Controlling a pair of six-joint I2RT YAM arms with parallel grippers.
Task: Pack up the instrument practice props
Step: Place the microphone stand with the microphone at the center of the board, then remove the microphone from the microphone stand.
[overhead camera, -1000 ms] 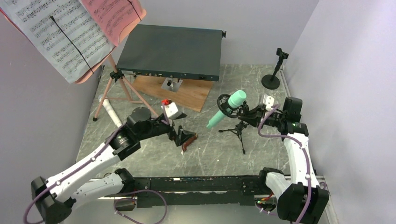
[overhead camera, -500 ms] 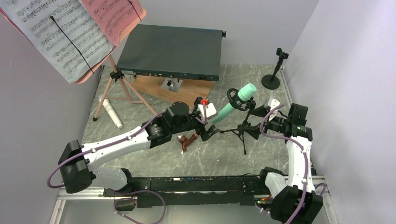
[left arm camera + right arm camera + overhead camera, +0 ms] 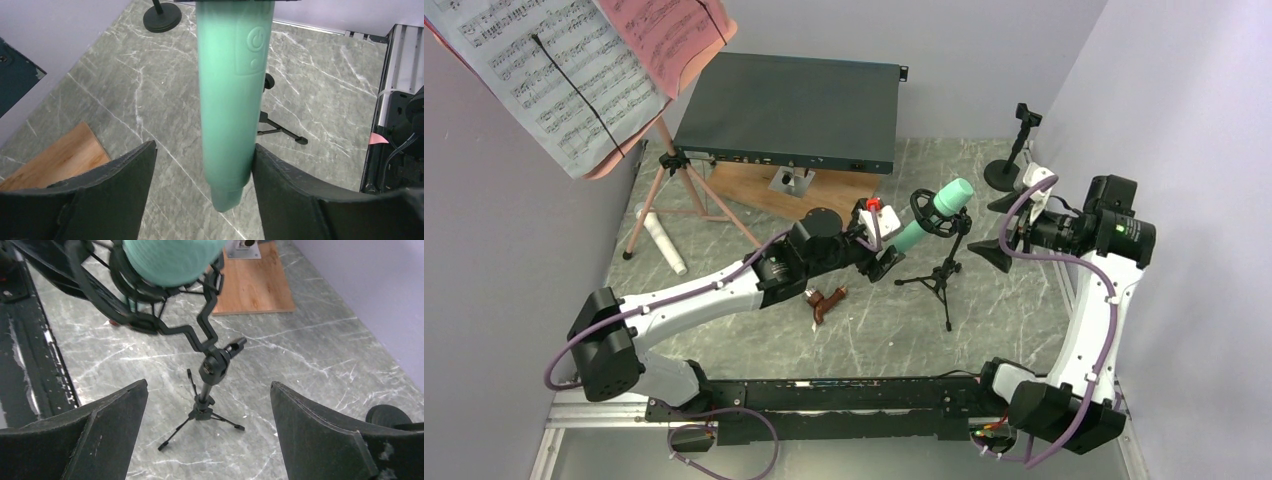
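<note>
The left fingers [image 3: 295, 200] straddle the mint microphone [image 3: 232, 100], one apparently touching it.

- Worktop [image 3: 874, 335]: grey stone pattern with thin white veining.
- Mint microphone [image 3: 232, 100]: uniform mint green.
- Shock mount [image 3: 150, 315] and tripod stand [image 3: 202, 405]: black.
- White microphone [image 3: 662, 240]: plain white.
- Tripod legs [image 3: 669, 205] of the music desk: pink.
- White page [image 3: 544, 70]: white with black notation.
- Red page [image 3: 669, 35]: pinkish red with dark notation.
- Flat box [image 3: 794, 105]: dark grey.
- Board [image 3: 829, 205]: light brown wood grain.
- Small wooden piece [image 3: 824, 302]: dark brown.
- Left hand [image 3: 204, 150] and right hand [image 3: 210, 385]: black.
- Arms [image 3: 694, 300]: white links, black joints, purple cables.
</note>
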